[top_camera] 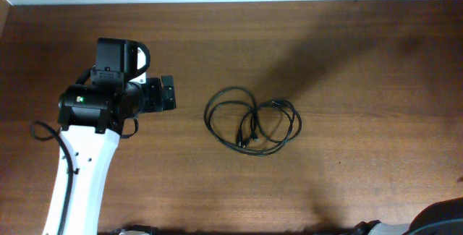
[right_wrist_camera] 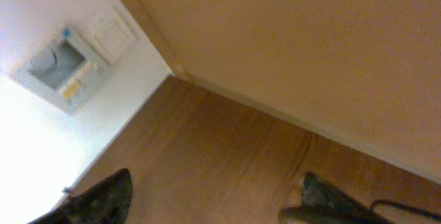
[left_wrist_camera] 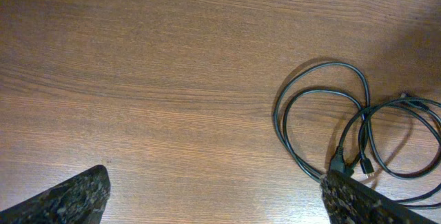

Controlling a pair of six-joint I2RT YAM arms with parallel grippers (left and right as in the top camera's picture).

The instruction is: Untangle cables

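The cables (top_camera: 249, 121) lie in a tangle of overlapping black loops at the middle of the wooden table, with small plug ends in the centre. They also show at the right of the left wrist view (left_wrist_camera: 344, 124). My left gripper (top_camera: 168, 92) is open and empty, to the left of the cables and apart from them; in the left wrist view its fingertips (left_wrist_camera: 213, 200) straddle bare wood. My right gripper (right_wrist_camera: 213, 200) is open and empty, pointing at a wall and wood surface; only part of the right arm (top_camera: 441, 220) shows at the bottom right corner overhead.
The wooden table (top_camera: 362, 61) runs to a white wall along the far edge. A wall panel (right_wrist_camera: 62, 69) shows in the right wrist view. The left arm's white link (top_camera: 79, 184) lies over the table's left front.
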